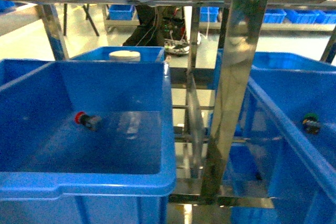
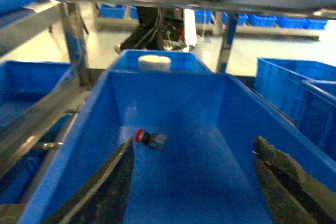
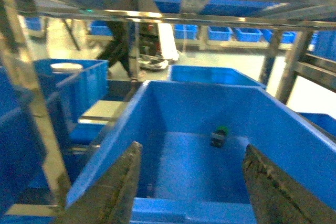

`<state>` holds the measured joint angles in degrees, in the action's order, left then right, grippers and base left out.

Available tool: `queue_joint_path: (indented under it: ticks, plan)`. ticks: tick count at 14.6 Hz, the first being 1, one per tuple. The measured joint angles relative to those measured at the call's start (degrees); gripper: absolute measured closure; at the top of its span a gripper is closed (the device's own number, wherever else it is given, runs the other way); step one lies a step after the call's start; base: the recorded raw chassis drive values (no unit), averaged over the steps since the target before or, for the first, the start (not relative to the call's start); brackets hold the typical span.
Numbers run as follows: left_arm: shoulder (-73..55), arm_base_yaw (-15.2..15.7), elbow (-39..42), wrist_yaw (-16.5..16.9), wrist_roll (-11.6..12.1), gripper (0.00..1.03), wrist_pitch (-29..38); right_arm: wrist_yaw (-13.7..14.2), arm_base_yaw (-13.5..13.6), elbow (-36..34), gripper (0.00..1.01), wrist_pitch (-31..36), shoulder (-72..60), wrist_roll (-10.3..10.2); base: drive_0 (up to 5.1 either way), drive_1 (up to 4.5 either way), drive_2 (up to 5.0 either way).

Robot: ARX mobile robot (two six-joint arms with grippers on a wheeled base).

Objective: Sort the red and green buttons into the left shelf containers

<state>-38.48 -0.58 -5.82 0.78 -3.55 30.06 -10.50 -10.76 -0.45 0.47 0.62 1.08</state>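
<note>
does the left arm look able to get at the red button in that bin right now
Probably yes. The left gripper is open in front of the blue bin, the red button lies alone on the bin floor ahead of it, and nothing visible blocks the way down.

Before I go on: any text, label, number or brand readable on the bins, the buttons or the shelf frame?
None can be read in any view.
Red mushroom-cap push-button: no legible marking; too small and blurred.
Green-topped push-button: no legible marking, same reason.
Large deep bright-blue plastic bin: walls and rim plain.
Round white lid-like object behind it: blank as far as visible.
Metal shelf frame post: no label visible.
</note>
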Motion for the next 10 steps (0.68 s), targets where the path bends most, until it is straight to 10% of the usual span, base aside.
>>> queue_joint_path:
  ticks: [3, 5, 10]
  plan:
    - [5.62, 0.5, 1.31, -0.81, 2.49, 0.74, -1.77, 9.14, 10.29, 0.17, 0.84, -1.44, -0.02, -0.37, 0.0, 0.0, 0.0]
    - [8.55, 0.52, 2.58, -0.83, 2.54, 0.98, -4.15, 10.4, 10.69, 0.26, 0.99, -1.09, -0.04, -0.57, 0.0, 0.0, 0.0]
    - [15.69, 0.52, 5.01, -0.9, 2.64, 1.01, -7.72, 10.38, 10.75, 1.09, 0.99, -0.76, -0.68, -0.61, 0.0, 0.0, 0.0]
